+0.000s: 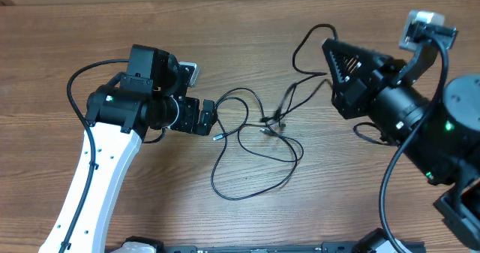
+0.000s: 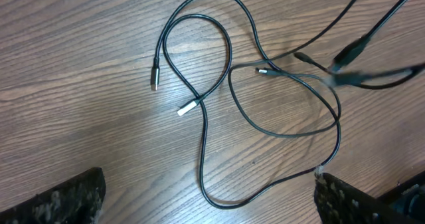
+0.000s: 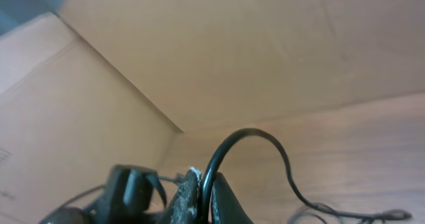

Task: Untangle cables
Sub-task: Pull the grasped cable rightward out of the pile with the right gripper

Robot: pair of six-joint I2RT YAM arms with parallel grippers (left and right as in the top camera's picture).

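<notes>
Seemingly a cable (image 3: 249,131) sits pinched between right fingers (image 3: 188,196).

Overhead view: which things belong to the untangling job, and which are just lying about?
Job: cables, one strand pinched in the shut right gripper; open left gripper.
Not the job: wooden table; the arms' own thick wiring.

Cables (image 1: 271,124) lie in loose loops on wood table (image 1: 225,28) just R of L gripper (image 1: 212,118), w/ one strand reaching R gripper (image 1: 328,46) tip.
</notes>
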